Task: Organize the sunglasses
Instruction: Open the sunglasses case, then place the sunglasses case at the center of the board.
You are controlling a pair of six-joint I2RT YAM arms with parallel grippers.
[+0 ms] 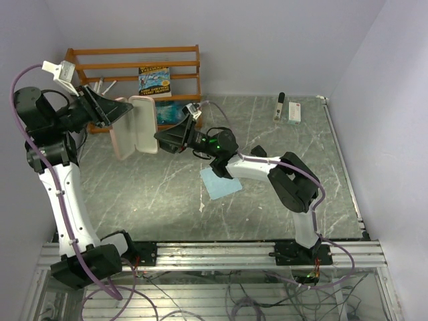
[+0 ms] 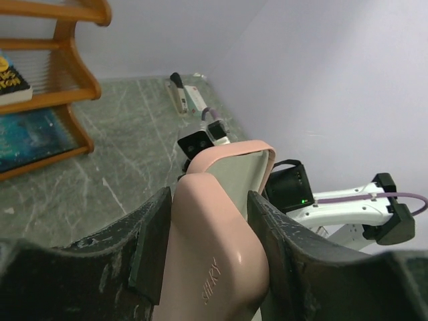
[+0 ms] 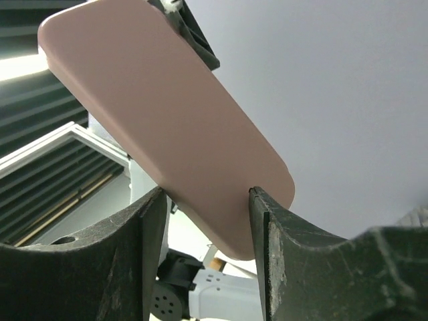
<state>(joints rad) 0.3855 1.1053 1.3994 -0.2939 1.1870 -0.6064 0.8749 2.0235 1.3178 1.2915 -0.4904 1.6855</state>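
Upper left in the top view, the left hand [image 1: 112, 115] grips the open pink sunglasses case [image 1: 142, 127] above the desk [image 1: 267, 134]; the right hand [image 1: 160, 138] is closing on its lid edge.

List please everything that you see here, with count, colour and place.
case: 1, pink, open, held in air, left
cloth: 1, light blue, table middle
rack: 1, wooden, back left
book: 2, blue, in rack
marker: 1, black and white, back right
box: 1, white, beside marker
table: 1, grey marble
left arm: 1, white and black, jaws shut on case
right arm: 1, white and black, jaws closing on case
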